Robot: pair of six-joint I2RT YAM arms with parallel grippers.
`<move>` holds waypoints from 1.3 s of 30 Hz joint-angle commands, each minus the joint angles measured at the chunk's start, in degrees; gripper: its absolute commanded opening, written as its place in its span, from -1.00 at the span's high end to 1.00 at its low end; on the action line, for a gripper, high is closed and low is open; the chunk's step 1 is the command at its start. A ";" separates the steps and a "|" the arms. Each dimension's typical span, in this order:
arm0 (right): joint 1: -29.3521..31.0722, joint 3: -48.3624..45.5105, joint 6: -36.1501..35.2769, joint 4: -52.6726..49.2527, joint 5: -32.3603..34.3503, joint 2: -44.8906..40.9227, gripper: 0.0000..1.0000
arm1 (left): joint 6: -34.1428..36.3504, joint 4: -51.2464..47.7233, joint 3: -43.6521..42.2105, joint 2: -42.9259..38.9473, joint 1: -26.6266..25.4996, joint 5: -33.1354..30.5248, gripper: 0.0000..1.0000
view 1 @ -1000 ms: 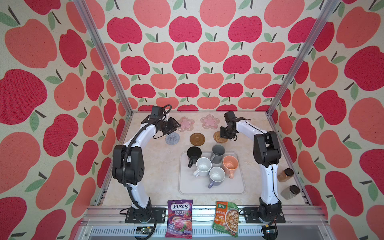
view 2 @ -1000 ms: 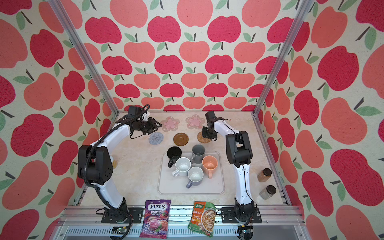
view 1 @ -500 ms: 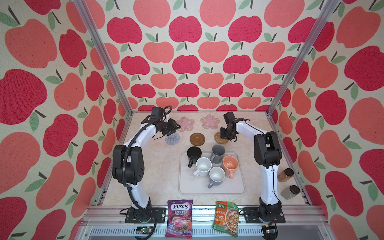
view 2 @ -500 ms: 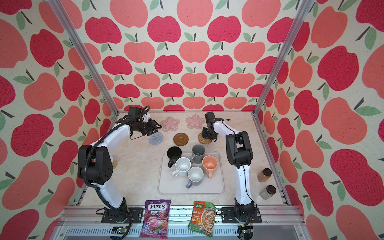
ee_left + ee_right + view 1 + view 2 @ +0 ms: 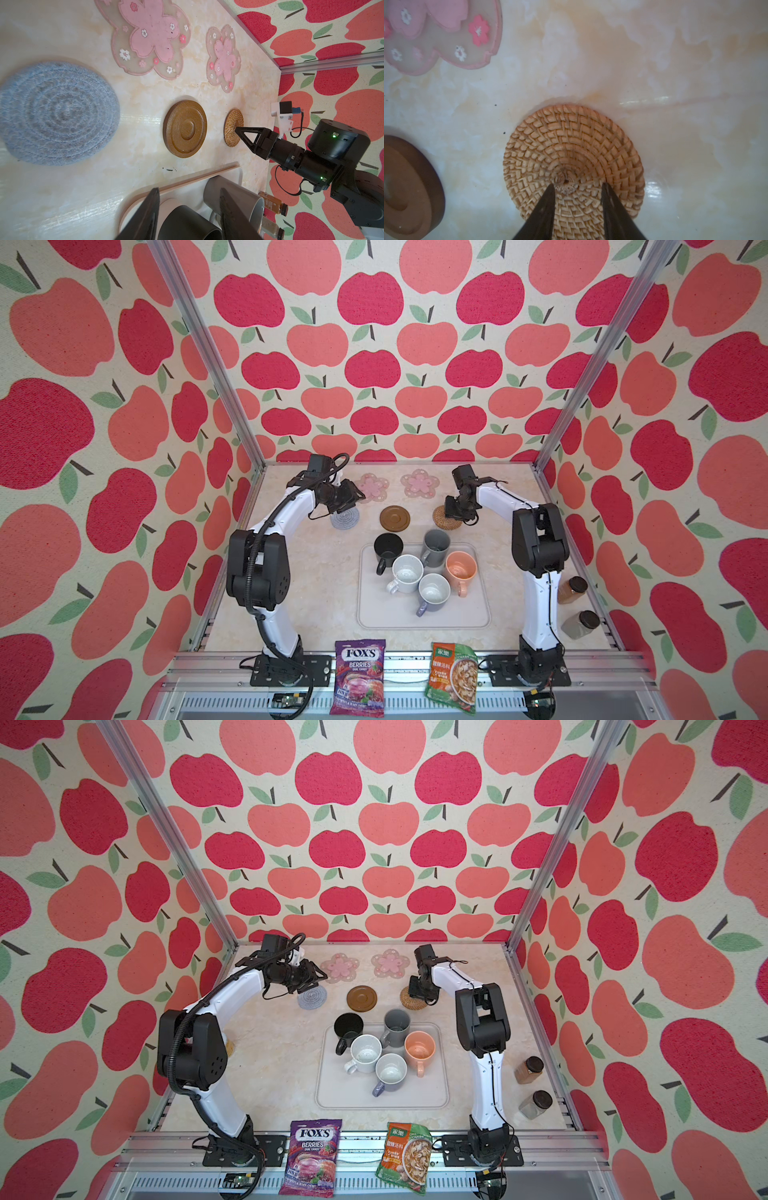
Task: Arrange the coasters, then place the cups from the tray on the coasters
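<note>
Five coasters lie at the back of the table: two pink flower ones (image 5: 372,486) (image 5: 419,484), a grey woven one (image 5: 345,517), a brown disc (image 5: 394,518) and a tan rattan one (image 5: 571,149). My left gripper (image 5: 189,190) hovers open and empty just above and behind the grey coaster. My right gripper (image 5: 577,185) points down on the rattan coaster, its jaws a little apart over the centre. The pale tray (image 5: 424,616) holds the cups: black (image 5: 387,549), dark grey (image 5: 436,545), peach (image 5: 460,570), speckled white (image 5: 407,572) and lavender-grey (image 5: 433,592).
Two lidded jars (image 5: 572,590) (image 5: 582,624) stand by the right wall. A purple candy bag (image 5: 359,680) and a green soup packet (image 5: 453,676) lie on the front rail. Patterned walls and metal posts close in the back and both sides.
The right gripper's jaws have spread slightly over the rattan coaster. The left gripper has edged a little to the right above the grey coaster. Cups and tray are unmoved.
</note>
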 commanded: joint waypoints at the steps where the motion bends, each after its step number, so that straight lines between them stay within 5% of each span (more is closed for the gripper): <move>1: -0.59 -0.46 0.47 -0.13 -0.59 -0.20 0.15 | 1.78 -3.61 2.45 1.21 -0.27 -1.57 0.01; 23: -1.84 -3.67 -0.33 3.01 -2.27 -7.52 -0.14 | 4.51 -8.65 4.61 2.44 -1.75 -5.27 -0.03; 39: -1.84 -7.12 -4.53 3.75 -2.62 -14.25 -0.18 | 2.54 -5.67 9.94 15.41 -3.69 -7.66 -0.03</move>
